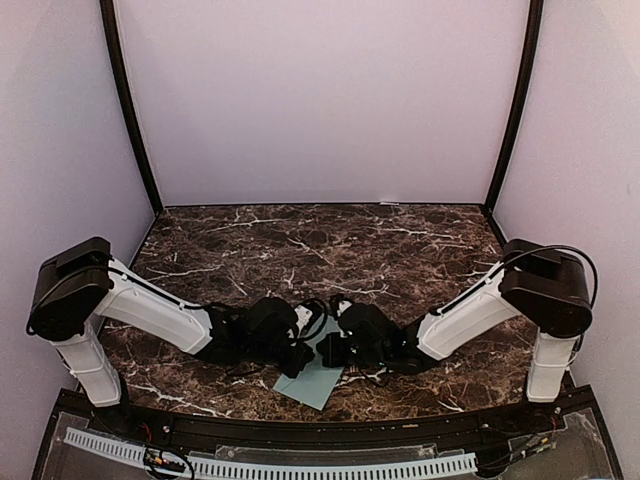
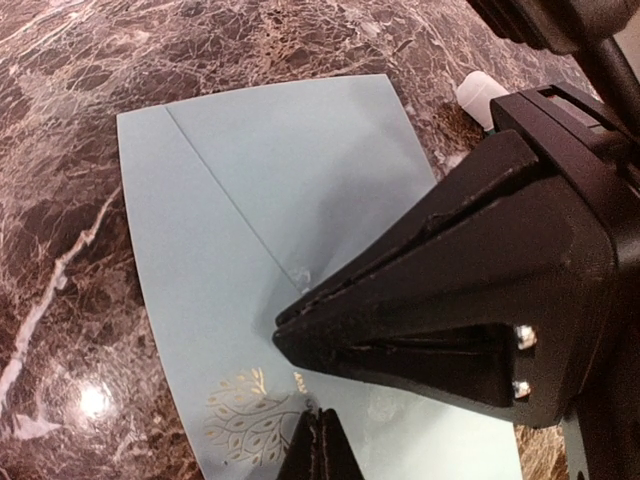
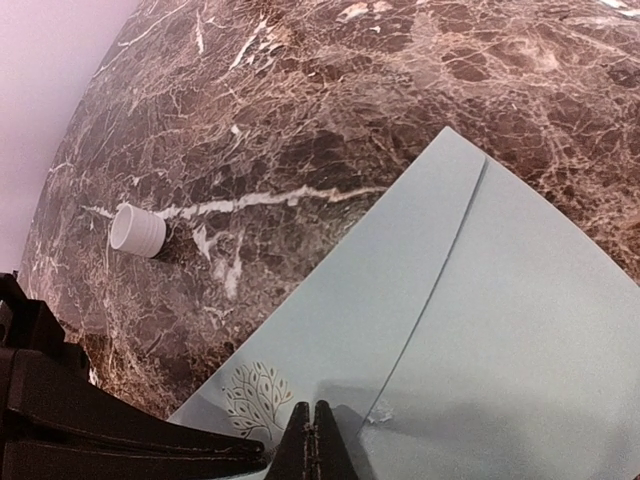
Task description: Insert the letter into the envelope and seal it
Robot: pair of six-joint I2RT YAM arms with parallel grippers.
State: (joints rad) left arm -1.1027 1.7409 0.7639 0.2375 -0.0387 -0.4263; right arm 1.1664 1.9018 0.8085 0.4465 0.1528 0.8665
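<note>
Teal-green envelope (image 1: 318,374) lies flat at the near middle of the worktop (image 1: 400,250), left gripper (image 2: 313,435) and right gripper (image 3: 309,432) each pressed together with tips on the paper, where uneven pushing could skid or crease it and spoil the seal.

No readable text, envelope (image 2: 270,250) bears only tree motif

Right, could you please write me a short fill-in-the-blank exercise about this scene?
1. The envelope lies flat on the ___-patterned table.
2. Its printed motif is a ___.
3. The ribbed cap on the table is ___.
4. The left tool and right tool both have fingers ___.
Missing words: marble; tree; white; shut.
</note>
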